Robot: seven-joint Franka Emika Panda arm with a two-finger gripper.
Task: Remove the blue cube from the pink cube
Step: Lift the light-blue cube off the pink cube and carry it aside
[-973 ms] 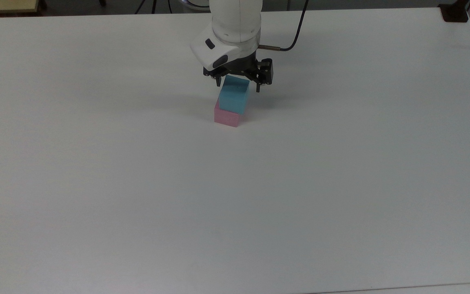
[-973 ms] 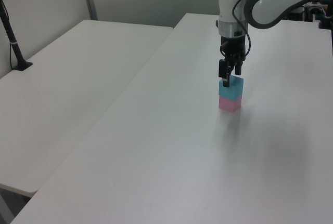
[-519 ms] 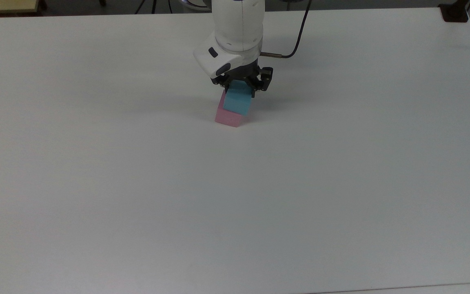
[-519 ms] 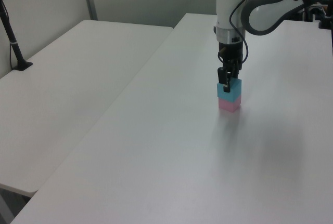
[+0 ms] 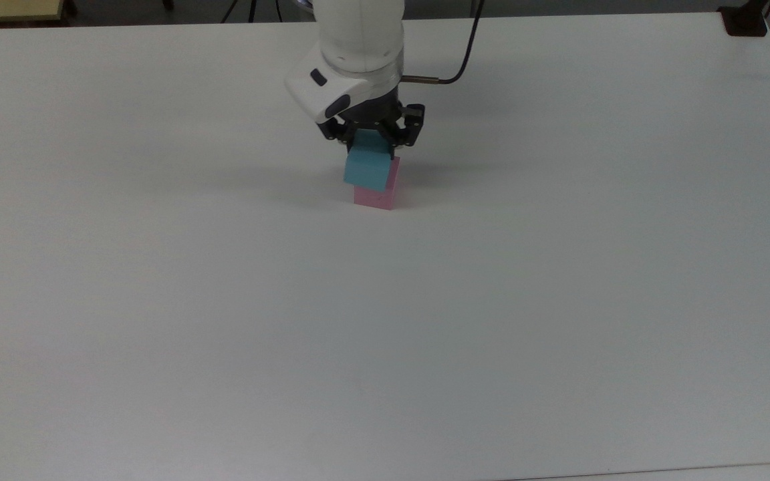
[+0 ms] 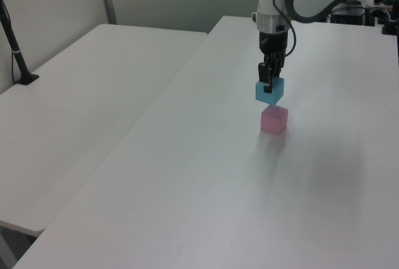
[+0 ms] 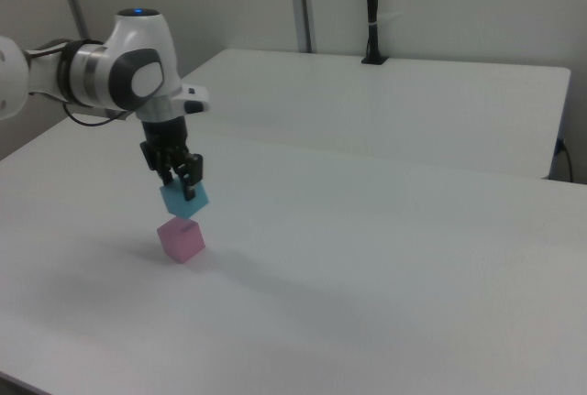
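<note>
My gripper (image 5: 369, 143) (image 6: 268, 87) (image 7: 182, 190) is shut on the blue cube (image 5: 365, 166) (image 6: 269, 91) (image 7: 183, 200) and holds it in the air. A clear gap shows between it and the pink cube (image 5: 378, 190) (image 6: 274, 120) (image 7: 181, 238), which rests alone on the white table (image 5: 385, 300). In the top view the blue cube hangs slightly left of the pink cube and hides part of its top. In the left view it hovers just above and a little left of the pink one.
A second white table (image 6: 81, 94) (image 7: 394, 102) adjoins this one. A black post (image 6: 15, 50) (image 7: 371, 10) stands on its far side. The arm's cable (image 5: 452, 63) loops behind the wrist. Bare tabletop lies all around the cubes.
The gripper closed on the blue cube and lifted it off the pink cube, drifting toward the top view's left. The pink cube stayed in place.
</note>
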